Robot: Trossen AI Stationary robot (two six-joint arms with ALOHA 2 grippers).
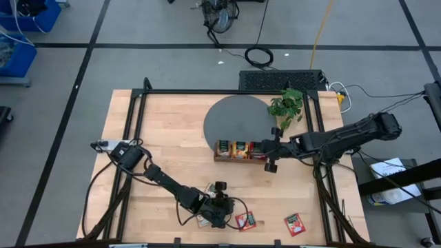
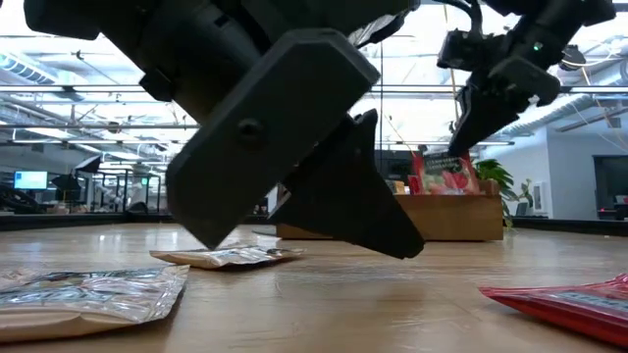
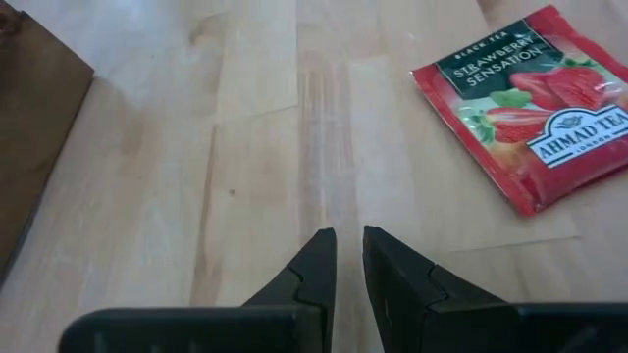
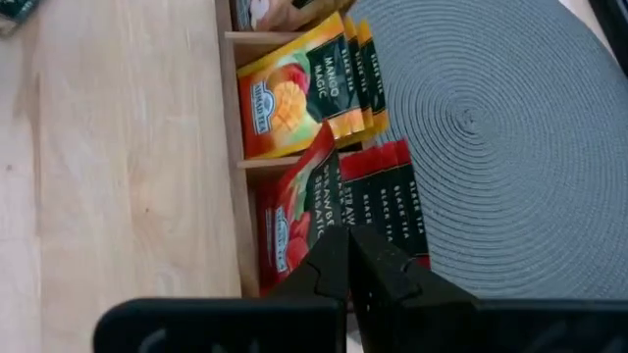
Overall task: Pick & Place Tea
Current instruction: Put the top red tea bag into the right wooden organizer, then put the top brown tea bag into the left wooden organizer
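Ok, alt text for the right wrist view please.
The right pincer, shut, hovers over red strawberry sachets standing in an end slot of a wooden tray. Orange-yellow mango sachets fill the next slot, and a grey round woven mat lies beside the tray.

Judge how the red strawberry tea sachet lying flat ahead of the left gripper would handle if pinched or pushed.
The red foil strawberry tea sachet is thin and flat, so probably light and floppy. Its glossy skin on the smooth wooden table suggests it would slide rather than lift.

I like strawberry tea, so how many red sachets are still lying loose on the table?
2: one red sachet by the left pincer, another farther right. More red ones stand in the wooden tray; some may be hidden.
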